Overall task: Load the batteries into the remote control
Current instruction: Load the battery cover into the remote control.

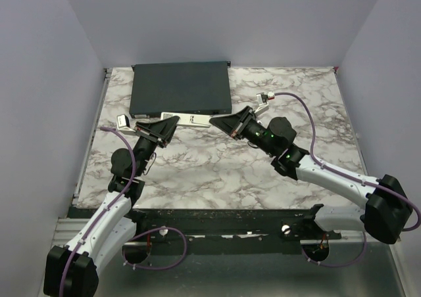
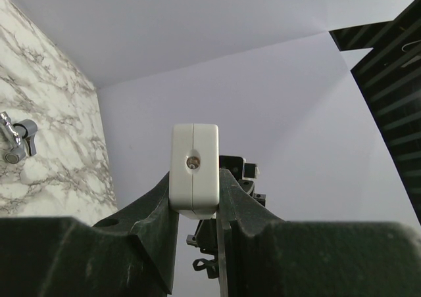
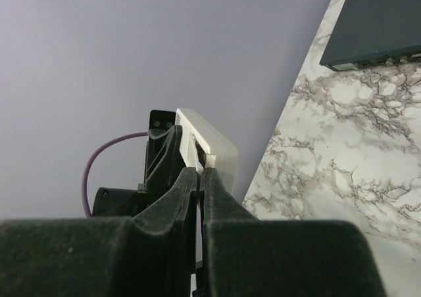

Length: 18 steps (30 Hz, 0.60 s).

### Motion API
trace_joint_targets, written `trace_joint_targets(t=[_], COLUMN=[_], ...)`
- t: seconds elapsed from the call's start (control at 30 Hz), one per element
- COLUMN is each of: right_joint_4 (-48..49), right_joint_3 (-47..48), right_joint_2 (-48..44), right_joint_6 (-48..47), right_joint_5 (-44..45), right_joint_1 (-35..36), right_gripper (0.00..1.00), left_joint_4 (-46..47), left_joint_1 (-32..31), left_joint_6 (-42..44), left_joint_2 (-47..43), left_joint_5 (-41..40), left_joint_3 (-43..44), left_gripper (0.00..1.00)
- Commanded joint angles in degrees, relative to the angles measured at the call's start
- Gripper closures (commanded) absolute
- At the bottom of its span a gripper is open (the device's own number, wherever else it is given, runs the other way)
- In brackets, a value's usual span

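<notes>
The white remote control is held off the table between the two grippers, just in front of the dark box. My left gripper is shut on its left end. In the left wrist view the remote shows end-on, clamped between the fingers of that gripper. My right gripper is at the remote's right end. In the right wrist view its jaws are almost closed, pinching a thin white edge of the remote next to a dark recess. No batteries show in any view.
A large flat dark-grey box lies at the back of the marble table, also in the right wrist view. Small cable connectors stand beside each wrist. Walls enclose the table on three sides.
</notes>
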Motion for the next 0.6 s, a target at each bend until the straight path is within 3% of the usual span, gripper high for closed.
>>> trace_joint_targets(t=[0.0,0.57], right_joint_4=[-4.5,-5.9], right_joint_3=[0.9,2.7], right_joint_2=[1.5,3.8], right_joint_6=[-1.6,-1.6], right_joint_5=[-2.7,-7.4], right_joint_1=[0.6,-0.1], right_gripper=[0.99,0.99], left_joint_4=[6.3,9.1], left_joint_1=[-1.0,-1.0], left_joint_6=[-2.3,-1.6], left_joint_2=[-0.7,1.4], left_joint_5=[4.7,7.3], left_joint_3=[1.8,3.1], left_gripper=[1.00,1.00])
